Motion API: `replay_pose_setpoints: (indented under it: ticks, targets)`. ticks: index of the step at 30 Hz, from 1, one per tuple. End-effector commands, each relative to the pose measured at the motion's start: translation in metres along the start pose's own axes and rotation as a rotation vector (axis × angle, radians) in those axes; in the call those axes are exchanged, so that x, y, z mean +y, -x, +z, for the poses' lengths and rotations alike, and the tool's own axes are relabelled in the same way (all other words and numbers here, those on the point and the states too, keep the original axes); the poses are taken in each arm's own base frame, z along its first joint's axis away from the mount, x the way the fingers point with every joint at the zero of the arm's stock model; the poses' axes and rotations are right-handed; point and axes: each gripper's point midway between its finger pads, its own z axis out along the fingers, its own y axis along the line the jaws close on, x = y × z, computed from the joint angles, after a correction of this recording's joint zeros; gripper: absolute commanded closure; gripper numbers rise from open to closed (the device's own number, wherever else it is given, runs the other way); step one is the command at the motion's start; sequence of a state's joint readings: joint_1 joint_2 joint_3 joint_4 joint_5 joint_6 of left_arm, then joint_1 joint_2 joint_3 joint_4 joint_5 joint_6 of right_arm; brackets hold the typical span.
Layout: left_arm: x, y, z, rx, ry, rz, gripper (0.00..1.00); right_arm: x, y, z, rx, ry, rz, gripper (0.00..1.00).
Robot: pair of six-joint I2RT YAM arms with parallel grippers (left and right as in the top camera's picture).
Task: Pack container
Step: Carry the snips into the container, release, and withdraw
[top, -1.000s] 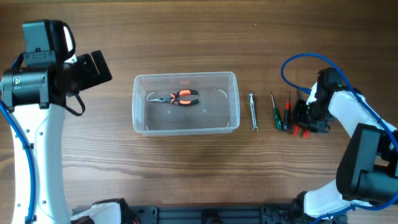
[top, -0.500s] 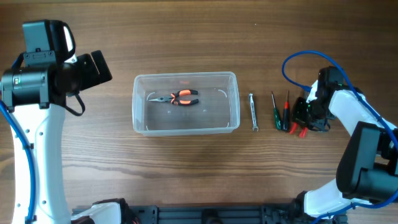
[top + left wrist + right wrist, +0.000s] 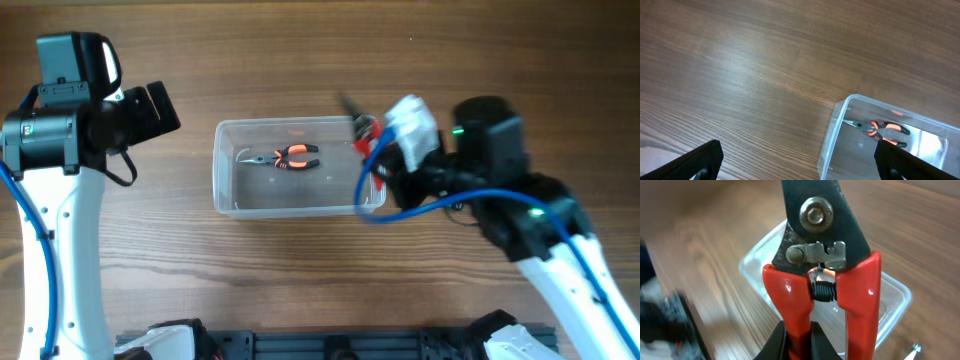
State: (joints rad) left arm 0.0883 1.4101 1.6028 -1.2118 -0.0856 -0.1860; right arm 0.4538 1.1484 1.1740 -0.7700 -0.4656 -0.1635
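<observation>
Looking down from overhead, we see our right claw [image 3: 385, 160] has swung from the tools at the right to the right end of the clear, round-cornered container [image 3: 290, 210] on the wooden desk [image 3: 300, 290]. By our reading, a second tool will soon join the orange pliers [image 3: 290, 158]. In the left wrist view, our left claw [image 3: 797, 160] gapes, idle. In the right wrist view, we clench glossy red-handled cutters [image 3: 822, 280], with a dark steel head and a coil spring.

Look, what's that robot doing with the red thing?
The right gripper is clamped on a pair of red-handled cutters and holds them over the right end of the clear container. Orange pliers already lie inside it. The left gripper is open and holds nothing, off to the container's left. It looks like the cutters are about to go in too.
</observation>
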Motion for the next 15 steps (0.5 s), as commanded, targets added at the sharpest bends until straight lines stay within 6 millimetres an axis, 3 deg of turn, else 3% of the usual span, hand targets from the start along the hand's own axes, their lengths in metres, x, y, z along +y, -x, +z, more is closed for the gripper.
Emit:
replay_pose_setpoints:
  ticks: [1, 4, 8, 12, 15]
  targets:
    - [0.003, 0.003, -0.002, -0.012, 0.01, -0.019, 0.0, 0.014, -0.031, 0.048, 0.162, 0.098, -0.32, 0.96]
    - [0.003, 0.003, -0.002, -0.012, 0.01, -0.019, 0.0, -0.006, -0.079, 0.106, 0.348, 0.178, -0.473, 0.96]
    - [0.003, 0.003, -0.002, -0.012, 0.01, -0.019, 0.0, -0.061, -0.122, 0.17, 0.499, 0.103, -0.683, 0.96]
    - [0.003, 0.003, -0.002, -0.012, 0.01, -0.019, 0.0, -0.108, -0.123, 0.21, 0.507, -0.079, -0.745, 0.96]
    - [0.003, 0.003, -0.002, -0.012, 0.01, -0.019, 0.0, -0.126, -0.111, 0.219, 0.475, -0.172, -0.767, 0.96]
